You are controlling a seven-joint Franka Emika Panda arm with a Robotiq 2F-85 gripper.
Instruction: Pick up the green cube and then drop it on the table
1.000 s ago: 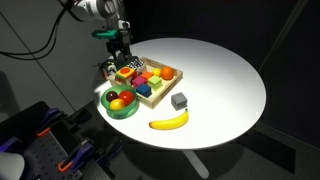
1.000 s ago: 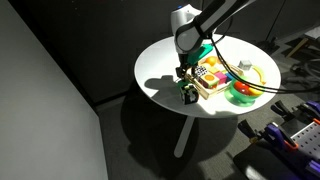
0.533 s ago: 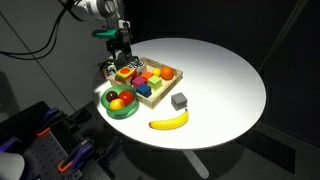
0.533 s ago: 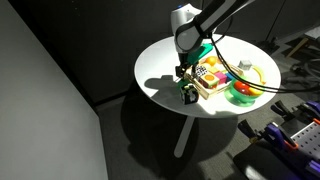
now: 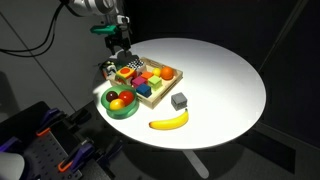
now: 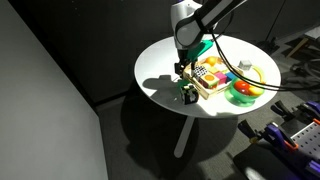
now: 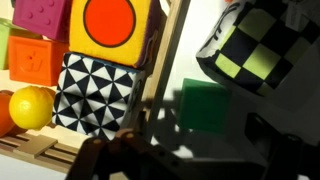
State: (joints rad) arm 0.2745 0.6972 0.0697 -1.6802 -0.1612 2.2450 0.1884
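Note:
The green cube [image 7: 205, 105] lies on the white table [image 7: 160, 118] in the wrist view, just outside the wooden tray's rail [image 7: 165, 70] and next to a black-and-yellow-green checkered block [image 7: 250, 50]. My gripper [image 7: 200, 140] hangs above the cube as a dark shape. Its fingers stand apart on either side of the cube and hold nothing. In an exterior view the cube [image 6: 188, 98] sits near the table's [image 6: 160, 75] edge, with the gripper [image 6: 182, 72] a little above it. In an exterior view the gripper [image 5: 120, 58] is over the tray's far corner, and the cube is not clear there.
The wooden tray [image 5: 158, 95] holds several coloured blocks. A green bowl [image 5: 120, 104] with fruit stands beside it. A dark grey cube [image 5: 179, 101] and a banana [image 5: 168, 122] lie toward the table's [image 5: 220, 70] front. The table edge is close to the green cube.
The gripper has risen slightly above the green cube. The cube stays on the table.

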